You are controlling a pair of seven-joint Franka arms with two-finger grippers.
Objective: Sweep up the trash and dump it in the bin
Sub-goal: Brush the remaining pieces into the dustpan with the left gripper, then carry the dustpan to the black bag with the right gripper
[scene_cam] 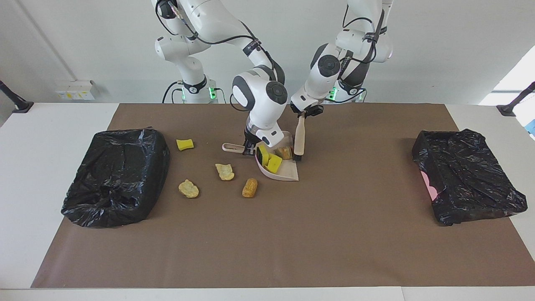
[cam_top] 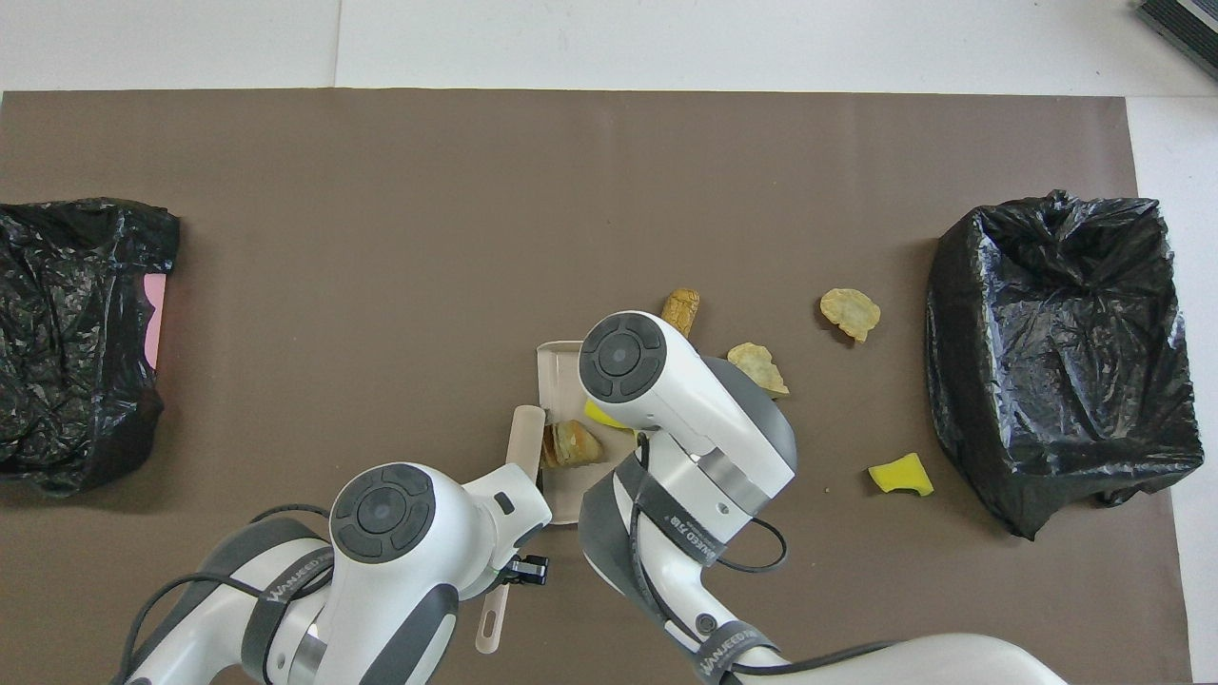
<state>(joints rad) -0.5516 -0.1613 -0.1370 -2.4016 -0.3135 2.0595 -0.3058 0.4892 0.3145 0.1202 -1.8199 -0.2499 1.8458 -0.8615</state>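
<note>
Yellow sponge chunks (scene_cam: 271, 160) and tan, bread-like lumps make up the trash. Two sponge chunks lie in the beige dustpan (scene_cam: 288, 172), and a brown crusty bread piece (scene_cam: 286, 152) sits in the pan beside them, at its edge toward the left arm's end of the table. Four more pieces lie loose on the mat toward the right arm's end: a yellow sponge wedge (scene_cam: 184, 144) nearest the robots, a pale flat bread piece (scene_cam: 225, 171), a lumpy tan piece (scene_cam: 188, 188) and an orange-brown roll (scene_cam: 250, 187) farthest from the robots.

At the dustpan's handle (scene_cam: 232, 147) is the right gripper (scene_cam: 250, 149), clamped on it with fingers drawn close, so the sponge chunks lie just beside it in the pan. Clamped tight on the grip of the beige brush (scene_cam: 299, 136) is the left gripper (scene_cam: 306, 112); the brush is held nearly level, its black bristles (scene_cam: 297, 158) down at the pan's edge, touching or just beside the brown bread piece. The loose pieces are well apart from both grippers.

Brown paper mat (scene_cam: 292, 234) covers a white table (scene_cam: 42, 138). A bin lined with a black bag (scene_cam: 117, 175) stands at the right arm's end, near the loose trash, and a second black-bagged bin (scene_cam: 468, 175), with a pink patch showing on its side, stands at the left arm's end. A plain pale wall (scene_cam: 83, 42) rises past the robots' bases, with a small socket box (scene_cam: 75, 90) low on it.
</note>
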